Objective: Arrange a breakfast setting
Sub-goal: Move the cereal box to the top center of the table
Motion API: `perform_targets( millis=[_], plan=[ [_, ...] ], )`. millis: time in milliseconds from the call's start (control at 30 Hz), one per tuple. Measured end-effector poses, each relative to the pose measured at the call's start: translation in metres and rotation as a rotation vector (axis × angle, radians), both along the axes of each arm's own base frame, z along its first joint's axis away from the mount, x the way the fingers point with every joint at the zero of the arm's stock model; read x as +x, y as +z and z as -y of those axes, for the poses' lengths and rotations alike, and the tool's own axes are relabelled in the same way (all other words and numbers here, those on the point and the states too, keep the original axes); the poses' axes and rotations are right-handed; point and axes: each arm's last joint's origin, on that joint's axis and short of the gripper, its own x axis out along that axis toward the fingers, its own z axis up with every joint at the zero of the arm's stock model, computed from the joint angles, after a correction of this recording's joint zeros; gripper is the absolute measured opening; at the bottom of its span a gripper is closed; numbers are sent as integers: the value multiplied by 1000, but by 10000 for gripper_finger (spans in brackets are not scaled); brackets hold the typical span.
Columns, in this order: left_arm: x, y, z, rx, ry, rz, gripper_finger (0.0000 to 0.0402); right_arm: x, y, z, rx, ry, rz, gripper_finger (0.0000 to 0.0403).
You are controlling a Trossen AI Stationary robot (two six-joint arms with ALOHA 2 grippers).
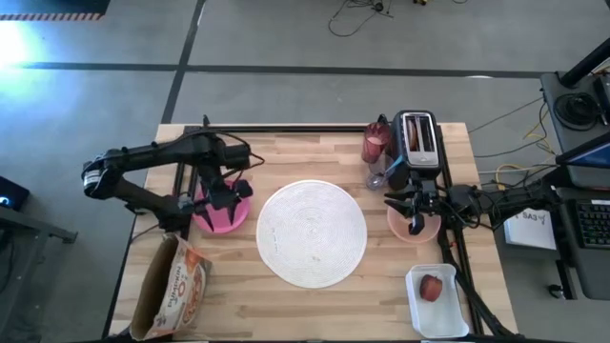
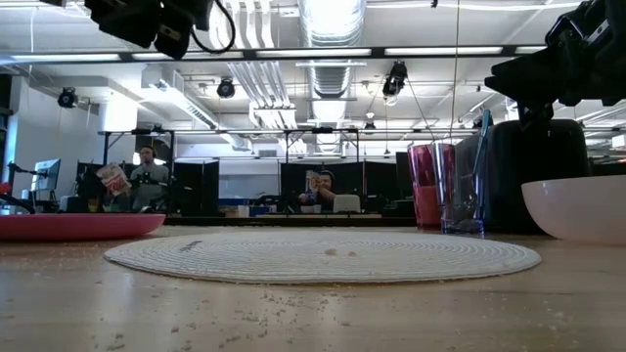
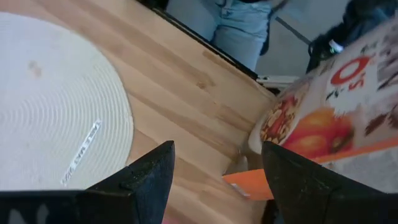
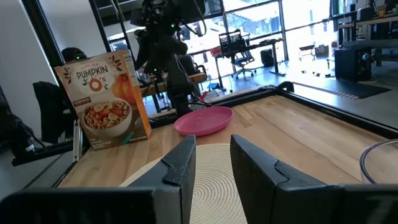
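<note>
Left gripper (image 1: 227, 198) poised above the small round magenta plate (image 1: 212, 218) at the table's left side, arm bent in from the left edge; dark fingers (image 3: 146, 177) spread with an empty gap between them, holding nothing. Right gripper (image 1: 416, 211) hanging over the translucent peach bowl (image 1: 402, 227) on the right side, arm reaching in from the right edge; fingers (image 4: 180, 165) a narrow way apart, nothing seen pinched between them.

Large round white woven mat-like plate (image 1: 312, 232) flat at the centre of the pale wooden table (image 1: 315, 310), bare on top, between magenta plate and bowl. Pink translucent tumbler (image 1: 376, 143) upright at the far edge, beside a black toaster (image 1: 416, 137). Orange pumpkin cereal box (image 1: 172, 286) standing near the front left corner. Small red fruit (image 1: 432, 287) resting in a white rectangular tray (image 1: 419, 312) at the front right. People seated in the room beyond.
</note>
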Motion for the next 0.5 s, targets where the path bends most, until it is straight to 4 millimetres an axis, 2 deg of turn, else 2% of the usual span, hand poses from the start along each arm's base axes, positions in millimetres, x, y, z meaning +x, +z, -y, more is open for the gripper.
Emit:
perform_targets(
  millis=[333, 500],
  plan=[
    [-24, 60, 4, 63, 300, -7, 224, 0, 0, 0, 0, 0, 0, 91],
    [-31, 76, 4, 74, 540, -122, 224, 0, 0, 0, 0, 0, 0, 91]
  ],
)
